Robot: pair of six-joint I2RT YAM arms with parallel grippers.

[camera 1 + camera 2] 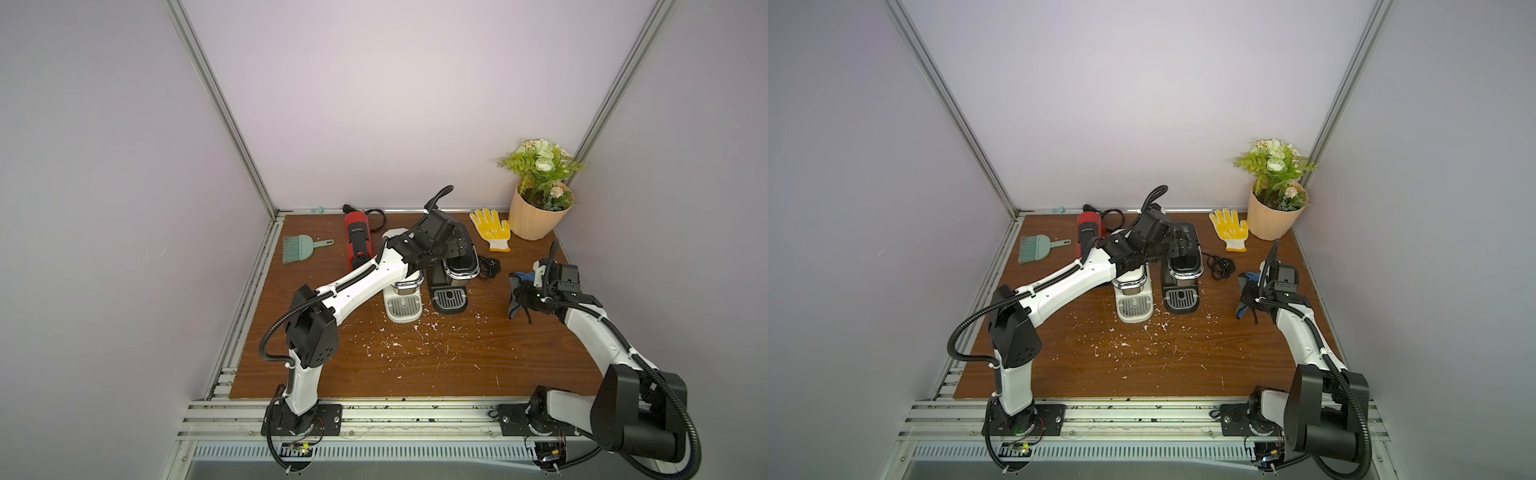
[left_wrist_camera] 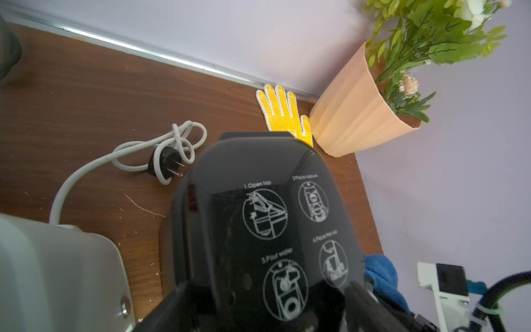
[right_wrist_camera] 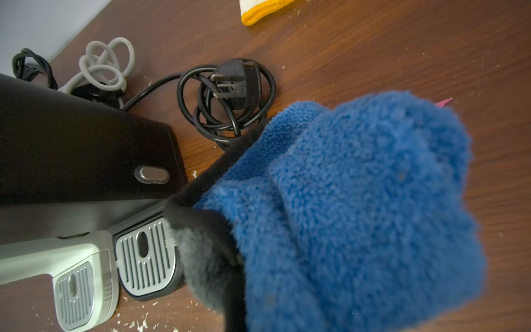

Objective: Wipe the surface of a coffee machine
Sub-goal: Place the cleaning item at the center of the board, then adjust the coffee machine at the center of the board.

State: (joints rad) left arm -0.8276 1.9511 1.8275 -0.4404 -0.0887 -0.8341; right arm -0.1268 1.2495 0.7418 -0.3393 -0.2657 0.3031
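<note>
At right of frame, right pincer [image 1: 524,297] clamps a blue cloth [image 3: 359,201]; left pincer [image 2: 265,293] straddles the black coffee machine [image 2: 258,215], grip unclear, so firm wiping might shove it.

Carrying a white coffee machine [image 1: 402,307] and a black coffee machine [image 1: 449,297] side by side near the middle of the brown wooden tabletop [image 1: 457,365]. Also bearing a red coffee machine [image 1: 356,237] and a green hand brush [image 1: 300,248] toward the far left, a yellow glove [image 1: 492,228] beside a peach flower pot [image 1: 534,218] in the far right corner, a coiled black cord [image 1: 488,268], a coiled white cord [image 2: 161,149], and white flecks [image 1: 399,340] scattered in front.
</note>
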